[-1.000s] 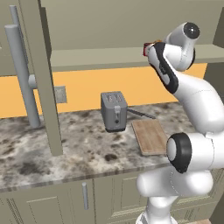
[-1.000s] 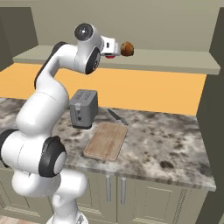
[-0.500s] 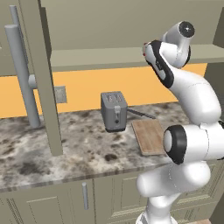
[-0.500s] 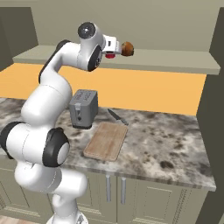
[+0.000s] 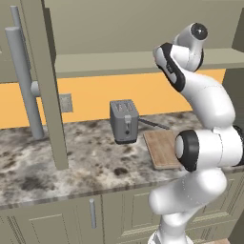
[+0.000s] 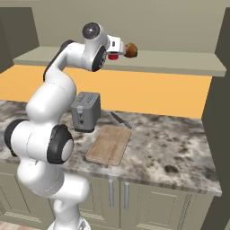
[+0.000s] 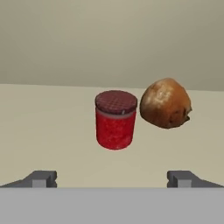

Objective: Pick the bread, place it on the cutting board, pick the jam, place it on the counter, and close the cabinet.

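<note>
My pincer (image 7: 112,178) is spread wide and holds nothing, level with the cabinet shelf (image 7: 43,131). The jam (image 7: 115,119) stands upright on that shelf straight ahead, the bread (image 7: 166,103) just beside it. Below on the bench (image 6: 179,143), the board (image 6: 109,144) lies beside the toaster (image 6: 86,111).

Jam (image 7: 115,120): smooth red jar body, faint sheen; lid darker with fine cross-hatch texture. Bread (image 7: 166,103): brown mottled crust, glossy highlights, uneven surface. Cutting board (image 6: 108,144): light wood, visible grain, matt. Counter (image 6: 179,148): marble-patterned stone, mottled grey-brown-white, smooth. Toaster (image 5: 124,121): grey metal look, dull finish. Cabinet (image 5: 48,86): olive-grey, matt painted; bar handle (image 5: 24,85) smooth grey.
</note>
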Robot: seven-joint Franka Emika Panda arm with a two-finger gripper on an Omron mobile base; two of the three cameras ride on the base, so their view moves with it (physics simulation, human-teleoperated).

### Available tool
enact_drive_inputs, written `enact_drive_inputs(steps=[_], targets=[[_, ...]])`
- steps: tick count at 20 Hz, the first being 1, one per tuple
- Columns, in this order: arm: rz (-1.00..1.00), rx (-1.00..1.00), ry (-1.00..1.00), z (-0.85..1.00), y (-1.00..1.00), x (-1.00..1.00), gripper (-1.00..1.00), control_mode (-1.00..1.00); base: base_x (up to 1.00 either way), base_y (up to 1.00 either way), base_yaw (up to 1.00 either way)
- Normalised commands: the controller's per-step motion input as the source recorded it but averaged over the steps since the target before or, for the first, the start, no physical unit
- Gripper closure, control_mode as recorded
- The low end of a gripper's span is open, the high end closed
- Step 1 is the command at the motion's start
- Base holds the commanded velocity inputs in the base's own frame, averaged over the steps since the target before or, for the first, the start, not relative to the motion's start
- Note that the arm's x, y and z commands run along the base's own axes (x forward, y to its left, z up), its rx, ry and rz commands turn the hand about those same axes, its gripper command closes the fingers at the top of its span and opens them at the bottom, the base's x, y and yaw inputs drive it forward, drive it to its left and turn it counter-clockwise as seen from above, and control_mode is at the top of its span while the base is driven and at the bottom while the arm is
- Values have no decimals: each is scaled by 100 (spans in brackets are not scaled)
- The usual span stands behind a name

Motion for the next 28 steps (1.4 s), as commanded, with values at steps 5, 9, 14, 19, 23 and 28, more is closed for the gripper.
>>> enact_drive_inputs(steps=[5, 9, 14, 19, 23, 28], targets=[[0, 0, 0, -4, -3, 22, -100, -100, 0, 0, 0], [0, 0, 0, -9, 0, 24, -100, -100, 0, 0, 0], [0, 0, 0, -6, 0, 29, -100, -100, 0, 0, 0], [0, 0, 0, 0, 0, 26, -100, -100, 0, 0, 0], [0, 1, 1, 0, -4, 15, -100, -100, 0, 0, 0], [0, 0, 0, 0, -2, 16, -100, -100, 0, 0, 0]])
